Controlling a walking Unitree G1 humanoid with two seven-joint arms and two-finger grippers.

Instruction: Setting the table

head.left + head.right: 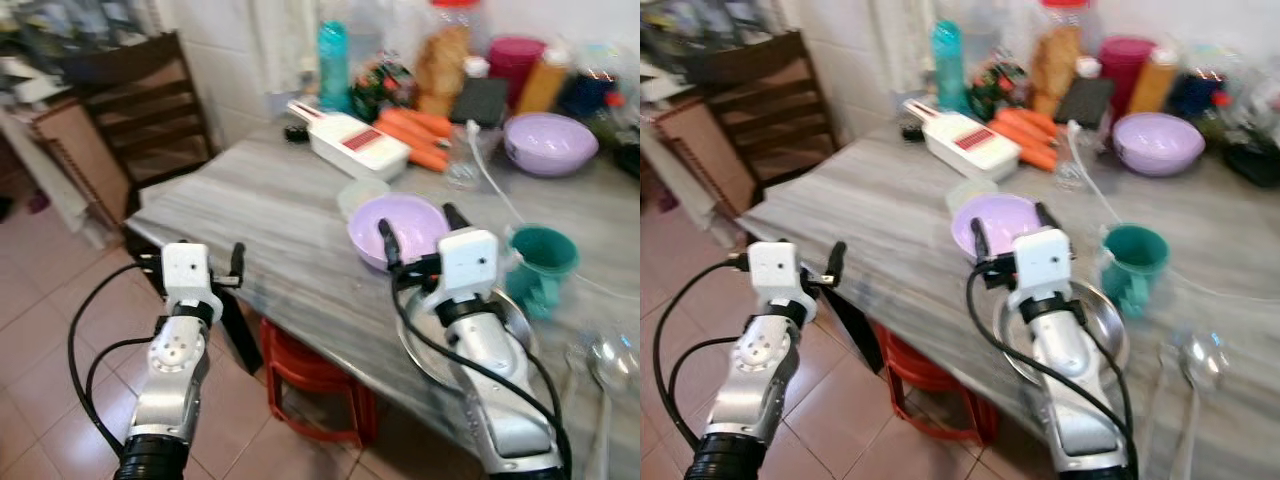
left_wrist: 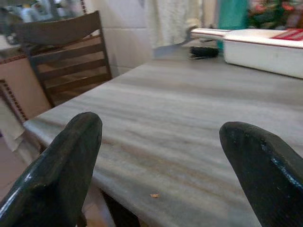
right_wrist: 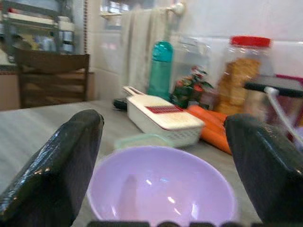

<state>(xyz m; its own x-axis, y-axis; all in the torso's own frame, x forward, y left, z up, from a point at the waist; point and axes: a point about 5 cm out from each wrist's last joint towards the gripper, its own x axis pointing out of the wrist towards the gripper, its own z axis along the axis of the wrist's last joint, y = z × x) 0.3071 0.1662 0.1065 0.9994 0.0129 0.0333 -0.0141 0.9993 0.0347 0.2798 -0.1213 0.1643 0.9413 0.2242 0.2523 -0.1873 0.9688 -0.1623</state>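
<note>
Both grippers spread wide: right gripper [image 1: 420, 228] poised before the lilac bowl [image 1: 405, 228], held level above its rim; left gripper [image 1: 190, 262] idles at the bench [image 1: 260, 220] corner.

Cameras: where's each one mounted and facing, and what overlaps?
Left and right eye: head stereo pair, looking down at the table; both arms show, left gripper at the table edge, right gripper at the near bowl.
Left wrist: along open fingers over bare tabletop toward the chair.
Right wrist: along open fingers into the near bowl.
Shared: white slicer.
</note>
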